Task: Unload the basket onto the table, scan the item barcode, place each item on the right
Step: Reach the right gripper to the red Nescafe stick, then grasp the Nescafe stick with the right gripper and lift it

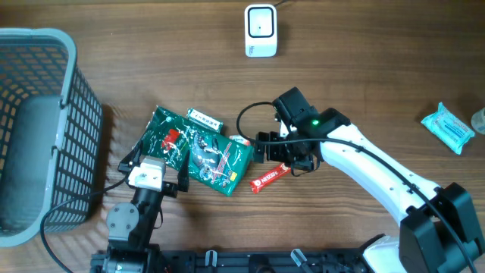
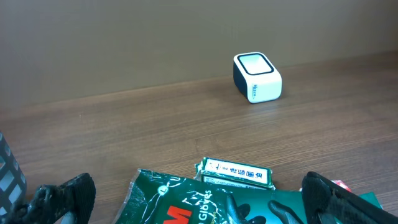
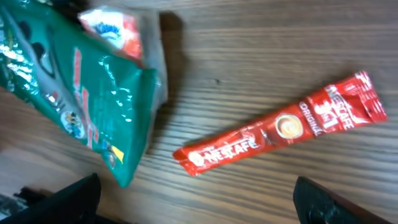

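Observation:
The white barcode scanner stands at the far middle of the table, also in the left wrist view as the scanner. A green gloves packet lies at centre, with a small green-and-white box at its far edge. A red Nescafé stick lies to its right. My right gripper hovers open over the stick, beside the packet's corner. Open as well, my left gripper straddles the packet's near left part, holding nothing. No barcode shows.
A grey mesh basket fills the left side. A blue tissue pack lies at the far right edge. A small red-and-white pack peeks out from under the gloves packet. Bare wood surrounds the scanner.

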